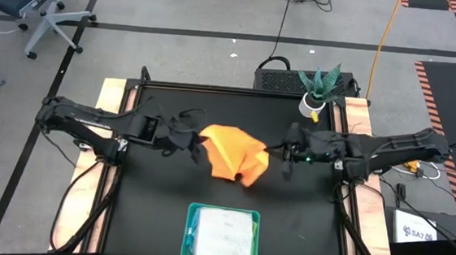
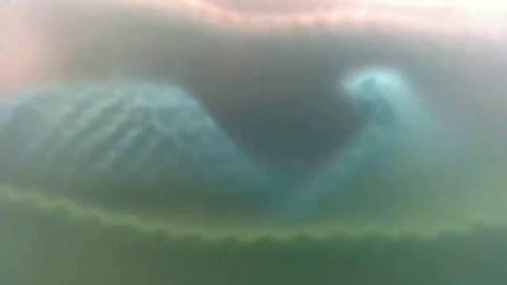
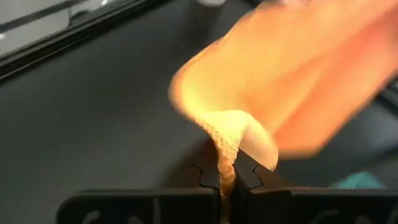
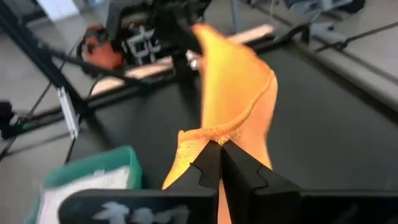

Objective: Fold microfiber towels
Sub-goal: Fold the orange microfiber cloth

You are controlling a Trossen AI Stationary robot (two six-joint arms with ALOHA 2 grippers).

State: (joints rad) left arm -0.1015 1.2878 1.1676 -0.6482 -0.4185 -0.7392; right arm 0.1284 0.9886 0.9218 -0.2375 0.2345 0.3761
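Black matting covers the work table (image 1: 148, 211), framed by pale wooden side rails, as two dark arms meet over its middle. Between them hangs the yellow-orange towel (image 1: 232, 154), lifted clear of the mat and sagging in loose folds. Its one edge is pinched in the left gripper (image 3: 227, 176), whose jaws are closed tight on a bunched bit of cloth, the rest of the fabric billowing away beyond the fingertips. Its opposite edge is clamped the same way in the right gripper (image 4: 219, 157), jaws shut on the hem with the towel rising ahead of them. Just past the hanging cloth, toward the table's near edge, sits a teal tray (image 1: 190, 230) holding a pale grey-white towel (image 1: 224, 235). A potted plant (image 1: 318, 90) stands at the far right corner, an office chair (image 1: 34, 2) on the grey floor beyond. The low view is filled by blurred turquoise and green fabric.
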